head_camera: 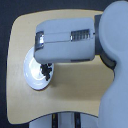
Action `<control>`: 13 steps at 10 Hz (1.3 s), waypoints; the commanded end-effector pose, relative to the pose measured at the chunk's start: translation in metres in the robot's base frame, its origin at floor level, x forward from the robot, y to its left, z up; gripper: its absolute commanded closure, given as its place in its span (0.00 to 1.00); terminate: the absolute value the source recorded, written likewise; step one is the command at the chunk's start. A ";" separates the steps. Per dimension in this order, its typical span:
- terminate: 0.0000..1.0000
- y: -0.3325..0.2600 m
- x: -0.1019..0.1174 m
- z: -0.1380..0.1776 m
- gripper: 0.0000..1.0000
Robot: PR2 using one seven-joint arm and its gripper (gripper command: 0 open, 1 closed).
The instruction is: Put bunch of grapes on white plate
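The white plate (pixel 34 74) lies on the tan table near the exterior view's left edge, and its upper right part is covered by my arm. My big grey forearm (pixel 65 42) stretches across the table above it. The gripper (pixel 47 73) shows only as a small dark shape poking out below the forearm, over the plate's right rim. In this blurred patch I cannot separate the fingers from the bunch of grapes. No grapes show anywhere else on the table or on the bare part of the plate.
The rounded tan table (pixel 75 85) ends near the frame's left and bottom. My grey robot body (pixel 115 95) fills the exterior view's right side. Dark base parts (pixel 65 121) show under the table's front edge.
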 end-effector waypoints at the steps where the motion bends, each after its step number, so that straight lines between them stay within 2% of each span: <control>1: 0.00 0.052 -0.014 -0.033 1.00; 6: 0.00 0.062 -0.002 -0.059 1.00; 13: 0.00 0.055 0.002 -0.061 1.00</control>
